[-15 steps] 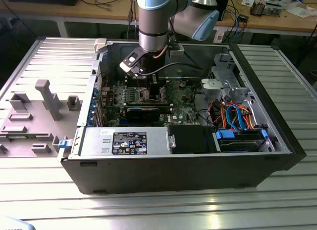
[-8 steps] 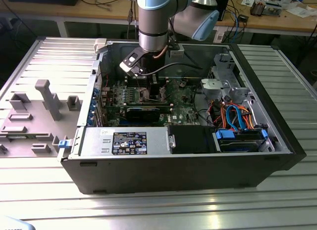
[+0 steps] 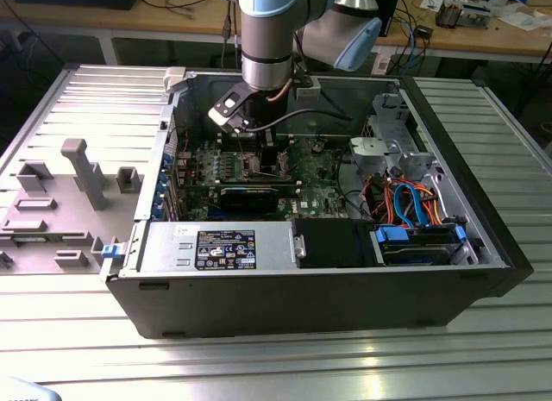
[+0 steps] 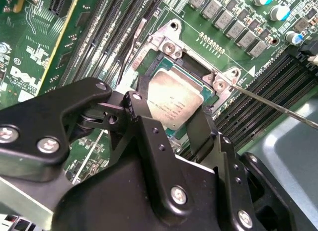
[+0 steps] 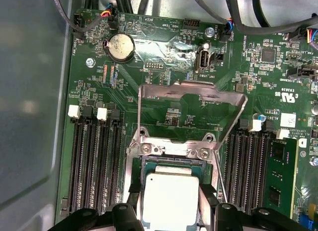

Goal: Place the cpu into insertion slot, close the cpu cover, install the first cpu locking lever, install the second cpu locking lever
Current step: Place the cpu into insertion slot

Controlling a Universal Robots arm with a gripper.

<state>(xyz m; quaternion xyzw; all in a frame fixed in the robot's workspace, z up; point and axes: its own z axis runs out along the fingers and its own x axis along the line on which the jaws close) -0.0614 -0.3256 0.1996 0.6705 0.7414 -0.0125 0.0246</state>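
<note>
The silvery cpu (image 4: 174,98) (image 5: 169,201) lies in or just above the insertion slot (image 4: 160,67) (image 5: 171,164), level with its grey rim. My gripper (image 4: 171,109) (image 5: 170,207) straddles it, the black fingers (image 4: 133,103) pressed against two opposite edges, so it looks shut on the chip. The cpu cover (image 5: 191,94) stands open, tilted up from its hinge beyond the slot. A thin locking lever (image 4: 278,104) sticks up free beside the slot. In the exterior view the arm (image 3: 267,65) reaches down over the green board (image 3: 323,172).
Long black memory slots (image 5: 94,161) (image 5: 248,166) flank the socket on both sides. The case wall (image 5: 30,92) rises close by. A black card (image 3: 250,197), drive cage (image 3: 405,151) and coloured cables (image 3: 405,203) crowd the case (image 3: 285,297).
</note>
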